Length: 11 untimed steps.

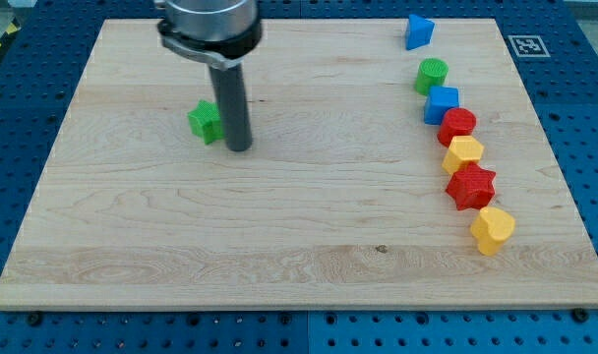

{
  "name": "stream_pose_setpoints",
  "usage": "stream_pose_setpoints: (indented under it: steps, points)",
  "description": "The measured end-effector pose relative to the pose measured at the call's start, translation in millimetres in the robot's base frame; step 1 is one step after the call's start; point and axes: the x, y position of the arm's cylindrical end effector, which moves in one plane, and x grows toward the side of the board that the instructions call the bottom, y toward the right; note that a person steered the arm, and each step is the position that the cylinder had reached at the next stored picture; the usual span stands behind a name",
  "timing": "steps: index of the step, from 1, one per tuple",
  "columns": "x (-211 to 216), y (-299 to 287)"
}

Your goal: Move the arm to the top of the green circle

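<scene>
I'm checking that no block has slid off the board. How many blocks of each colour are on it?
Green: 2, a star and a circle
Blue: 2, at and
Red: 2, at and
Yellow: 2, at and
Total: 8

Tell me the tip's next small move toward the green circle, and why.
Probably slide toward the view's right and slightly up. My tip sits beside the green star at the view's left, while the green circle lies far right, just below the blue triangle.
</scene>
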Motion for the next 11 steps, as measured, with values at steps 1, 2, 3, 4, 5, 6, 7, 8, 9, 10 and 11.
stream_pose_setpoints:
  steps: [1, 2, 3, 4, 5, 6, 7, 8, 9, 10, 11]
  points:
    - [-10.3, 33.5]
    - [-44.9, 44.5]
    - [-95.1, 45.6]
    - [-149.8, 59.1]
    - [-168.5, 93.7]
    - [-168.5, 95.1]
    - [-168.6, 136.5]
    - [-168.7, 189.5]
    - [-168.5, 225.7]
    - [-159.4, 247.6]
    - [-144.6, 259.5]
